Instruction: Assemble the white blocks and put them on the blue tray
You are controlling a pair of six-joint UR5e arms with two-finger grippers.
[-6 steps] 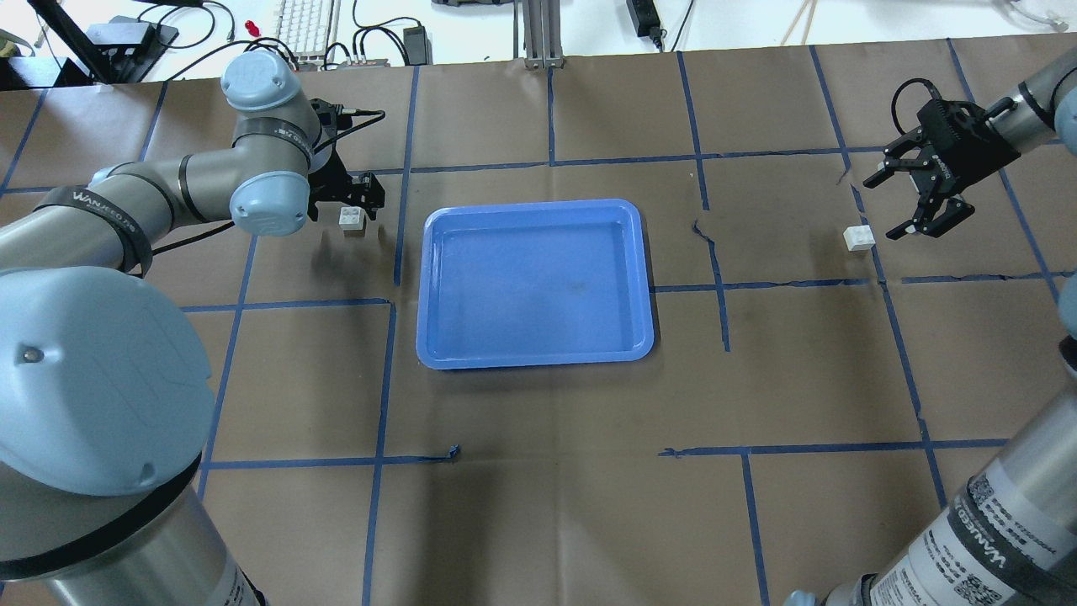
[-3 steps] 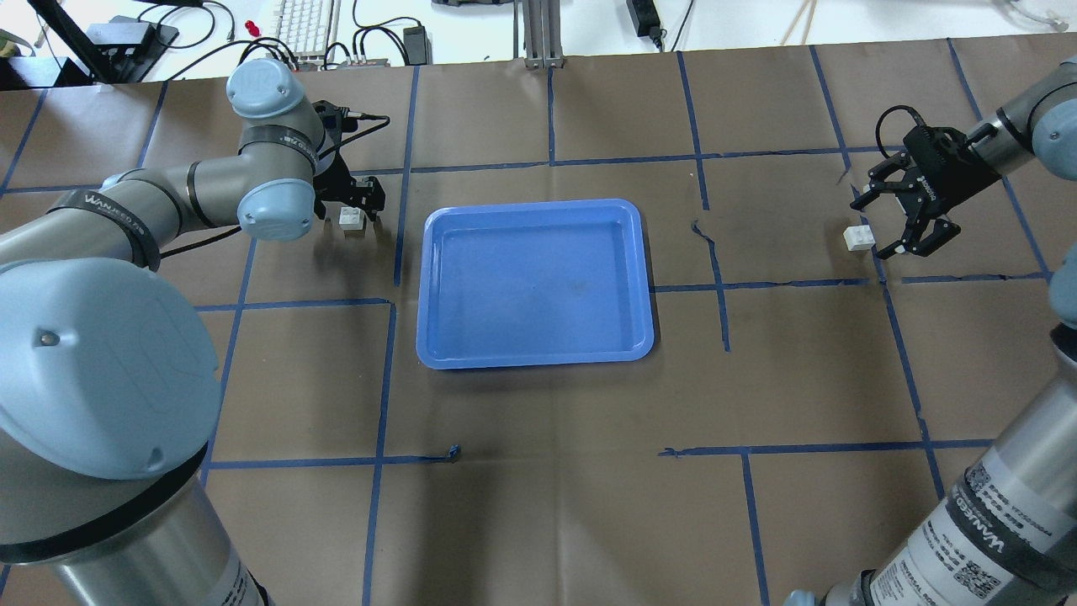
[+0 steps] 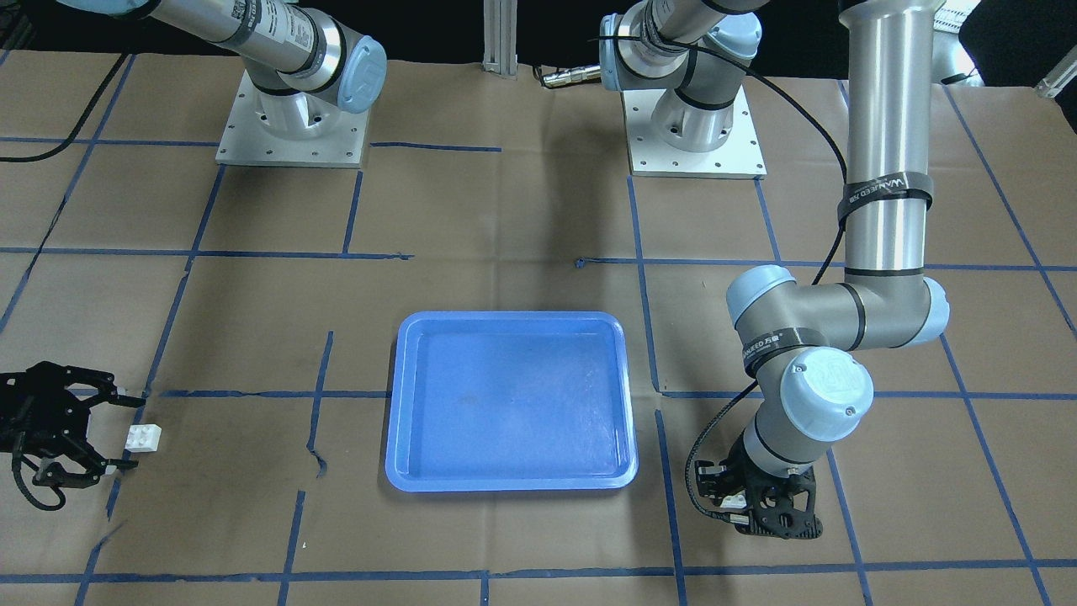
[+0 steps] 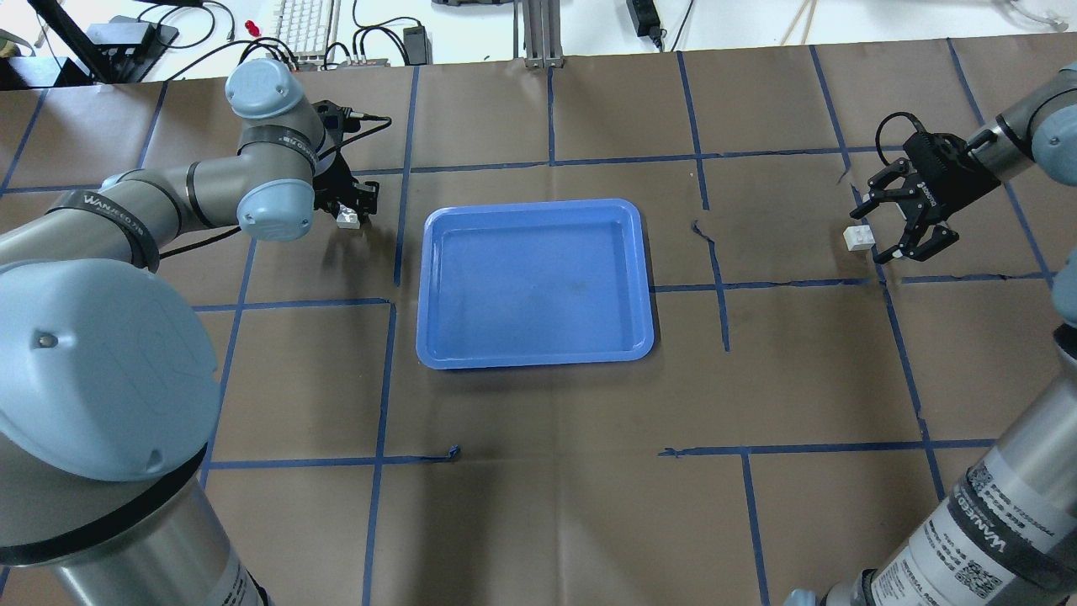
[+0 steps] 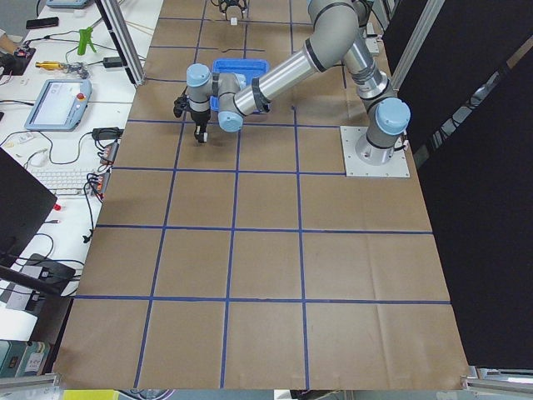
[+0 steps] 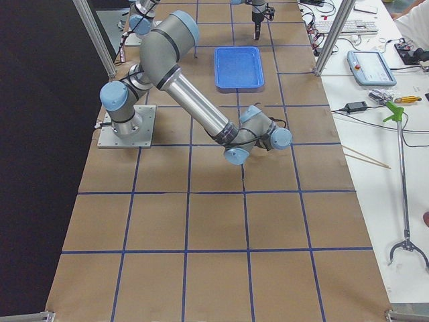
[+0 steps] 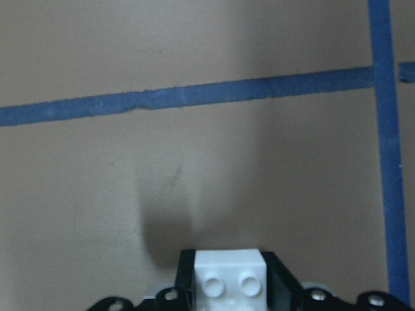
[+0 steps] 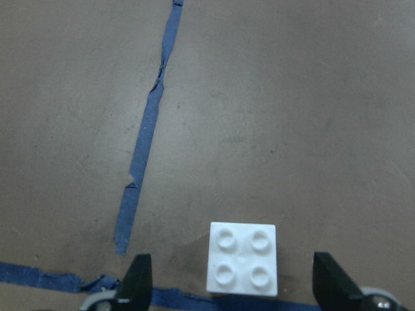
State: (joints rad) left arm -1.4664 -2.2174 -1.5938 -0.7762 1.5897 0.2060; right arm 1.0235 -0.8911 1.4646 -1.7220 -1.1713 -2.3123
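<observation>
A brown-paper table point(image 4: 547, 522) ruled with blue tape lines point(image 4: 381, 379) fills the scene. A large light-blue rectangular plastic tray point(image 4: 535, 364) lies at its middle, and both bricks are outside it.

My left gripper point(image 4: 349, 215) points down just off the tray's left rim, near its far corner. From overhead my own wrist joint covers much of it. Only a corner of the left-hand white block point(image 4: 346, 219), a small white plastic square brick with round studs, peeps out. The front-facing camera gives no more than a white sliver under the black fingers. My left wrist camera settles it: the dark fingers point(image 7: 276, 285) are on both sides of the brick, still closing on it, with two studs showing. I cannot tell from any view whether the brick touches the paper.

My right gripper point(image 4: 875, 229) is well apart from the tray, out to its right. The right-hand white block point(image 4: 857, 238), a matching four-stud brick, sits on the paper at the mouth of the spread fingers. Overhead it looks close against the nearer fingertip. My right wrist camera shows all four studs and bare paper between the brick and each fingertip point(image 8: 138, 282). So those jaws stand apart and touch nothing.

The two side cameras show both arms reaching out from the tray's ends, but the bricks are too small to make out there.
</observation>
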